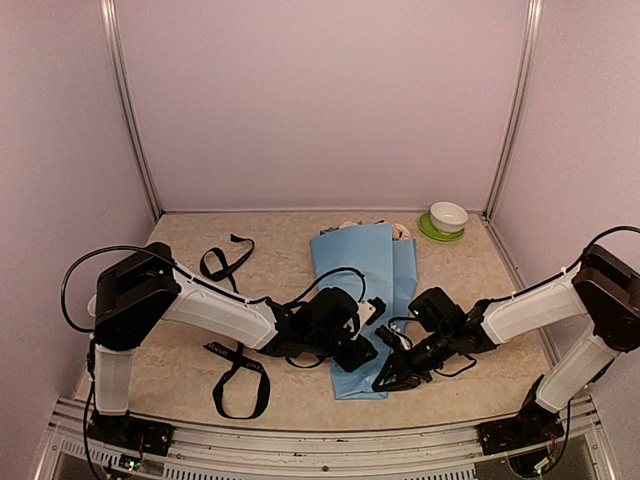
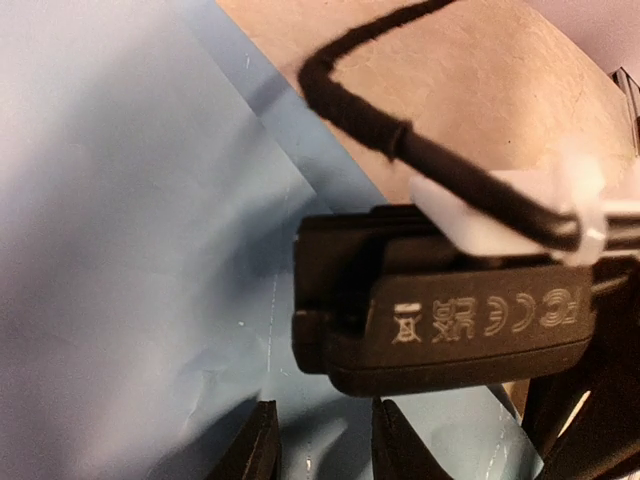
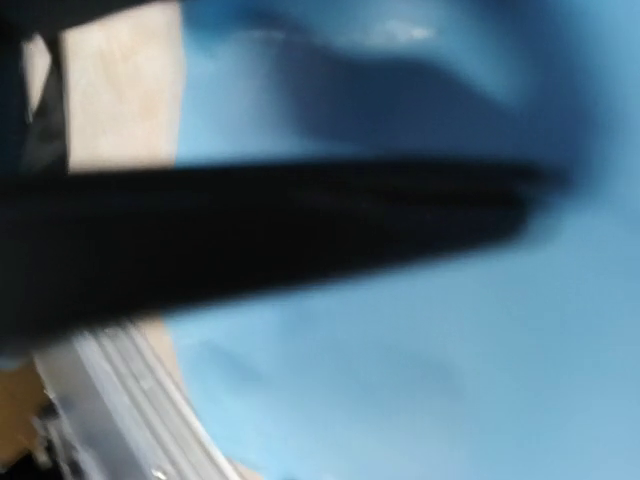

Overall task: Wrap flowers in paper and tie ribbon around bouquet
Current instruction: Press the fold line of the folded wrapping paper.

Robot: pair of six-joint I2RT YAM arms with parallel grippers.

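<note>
Left pincer (image 1: 358, 350), mine, sits over the near half of the paper (image 1: 355, 270). In its wrist view its fingertips (image 2: 262, 445) stand a little apart above the light blue sheet, with nothing that I can see clamped between them, so I read it as released. My right pincer (image 1: 386, 380) reaches the sheet's near right edge from the other side. Its wrist view is blurred, showing one dark finger (image 3: 260, 230) across blue paper, and I cannot tell whether it is clenched on that edge or merely touching it. Where things lie: the paper is on the table (image 1: 470, 290), midway between my arms, folded lengthwise into a long flat packet. The flowers (image 1: 402, 232) are inside it, with only a few pale blooms showing past its far end. The ribbon (image 1: 240, 385) lies loose on the table to the left of the packet, one loop near the front edge and another farther back. It appears to pass beneath my left arm, is apart from the paper, and is held by neither pincer. A white bowl (image 1: 449, 214) on a green plate (image 1: 428, 231) stands in the far right corner and takes no part. Progress, as I judge it: the flowers are laid and covered, so wrapping is under way, but the packet looks flat and is not yet drawn into a cone. Gathering it, then fetching and tying the ribbon, all remains.
</note>
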